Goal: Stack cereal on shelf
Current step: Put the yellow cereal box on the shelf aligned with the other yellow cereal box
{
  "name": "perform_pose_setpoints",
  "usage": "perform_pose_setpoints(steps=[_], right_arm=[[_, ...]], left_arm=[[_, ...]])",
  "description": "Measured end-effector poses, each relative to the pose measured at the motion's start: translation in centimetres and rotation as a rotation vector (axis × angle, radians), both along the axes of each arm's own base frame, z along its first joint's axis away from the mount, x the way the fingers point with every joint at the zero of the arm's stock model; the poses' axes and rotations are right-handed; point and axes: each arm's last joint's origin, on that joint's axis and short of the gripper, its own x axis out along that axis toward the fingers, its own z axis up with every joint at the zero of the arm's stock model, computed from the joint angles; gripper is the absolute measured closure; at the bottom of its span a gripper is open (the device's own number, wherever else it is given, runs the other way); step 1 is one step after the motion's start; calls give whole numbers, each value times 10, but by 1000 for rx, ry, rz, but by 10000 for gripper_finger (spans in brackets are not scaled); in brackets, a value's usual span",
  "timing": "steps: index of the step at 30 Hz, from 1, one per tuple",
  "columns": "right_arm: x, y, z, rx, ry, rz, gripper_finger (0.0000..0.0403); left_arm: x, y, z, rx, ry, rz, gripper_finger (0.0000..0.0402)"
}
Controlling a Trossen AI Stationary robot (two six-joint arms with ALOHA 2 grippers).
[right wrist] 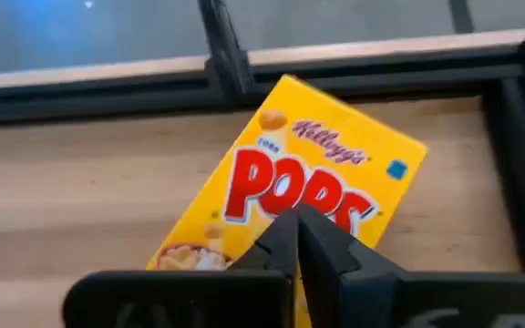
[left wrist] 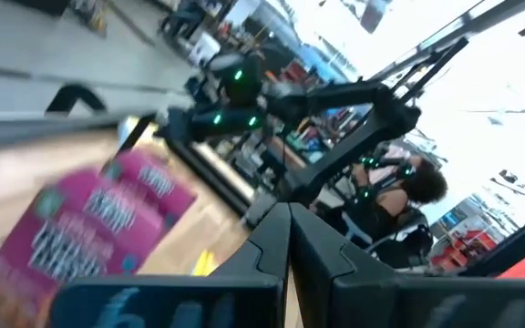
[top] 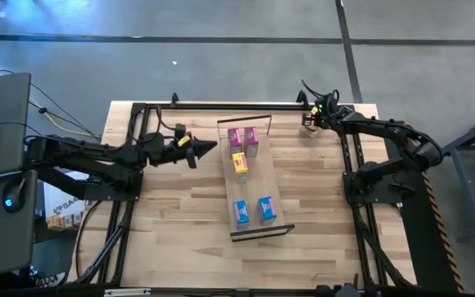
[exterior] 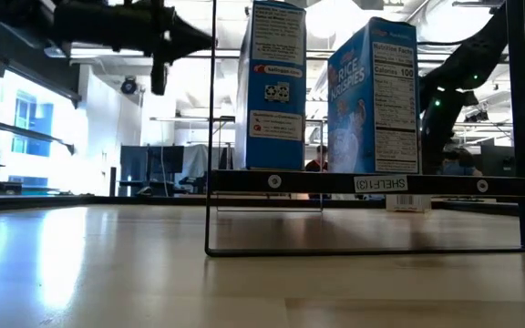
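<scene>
**Five boxes on shelf, sixth flat on tabletop**

Right gripper (right wrist: pixel 296 239) over the yellow cereal box (right wrist: pixel 313 182) lying at the tabletop's (top: pixel 180 223) far right corner, jaws pinched together, nothing held. Left gripper (top: pixel 211 148) hangs beside the shelf (top: pixel 254 186), jaws closed, empty. Shelf carries two pink, one yellow, two blue boxes.
</scene>
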Motion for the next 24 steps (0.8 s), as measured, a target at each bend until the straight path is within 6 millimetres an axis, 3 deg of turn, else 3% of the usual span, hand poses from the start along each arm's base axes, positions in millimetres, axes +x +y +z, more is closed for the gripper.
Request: perform_pose_setpoints(steps=[6, 12, 19, 24], right_arm=[[5, 6, -4, 47, 68, 130, 403], [8, 21, -10, 111, 120, 191, 403], [26, 63, -6, 228, 129, 372, 403], [31, 89, 3, 249, 95, 373, 403]], left_arm=[[5, 1, 21, 62, -49, 6, 401], [6, 2, 25, 90, -52, 23, 401], [6, 2, 25, 91, -52, 22, 401], [4, 1, 29, 106, -67, -11, 401]])
